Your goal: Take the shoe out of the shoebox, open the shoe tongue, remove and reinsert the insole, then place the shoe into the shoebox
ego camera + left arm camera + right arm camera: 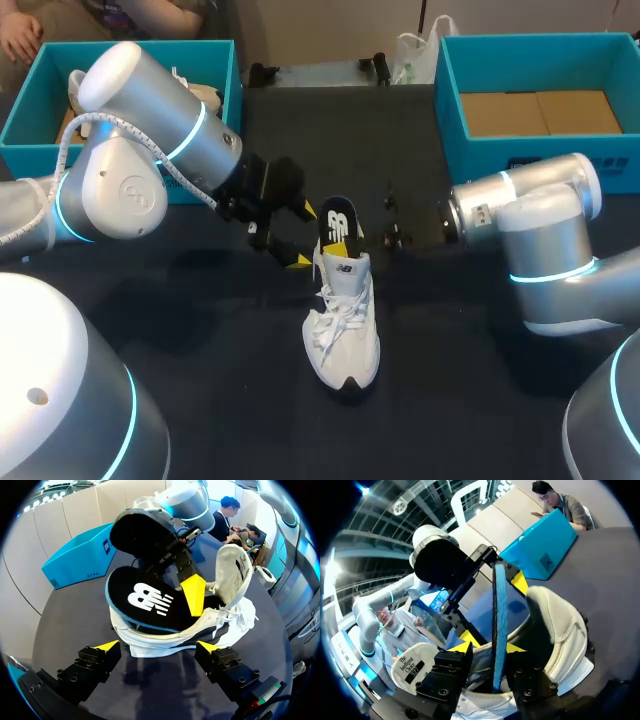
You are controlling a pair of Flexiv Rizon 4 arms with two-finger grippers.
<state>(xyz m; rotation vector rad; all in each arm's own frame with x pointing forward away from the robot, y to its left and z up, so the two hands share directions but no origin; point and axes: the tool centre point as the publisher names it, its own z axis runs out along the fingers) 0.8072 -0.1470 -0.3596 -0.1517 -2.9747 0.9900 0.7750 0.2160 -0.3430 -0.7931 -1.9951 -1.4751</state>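
Note:
A white shoe [342, 325] lies mid-table with its toe toward me. Its black insole [338, 222], with a white logo and a blue edge, sticks up out of the heel opening. My right gripper [345, 243] is over the heel. In the right wrist view the insole's edge [499, 625] stands between its parted fingers [487, 649], with a gap at one finger. My left gripper [303, 236] sits just left of the heel, open wide. In the left wrist view its tips [157, 647] straddle the heel [160, 642], apart from it. The white tongue [232, 575] is folded up.
A teal shoebox [25, 120] at the back left holds another shoe. A second teal shoebox [455, 110] at the back right shows only its brown cardboard floor. A white plastic bag [415, 50] lies at the far edge between the two boxes.

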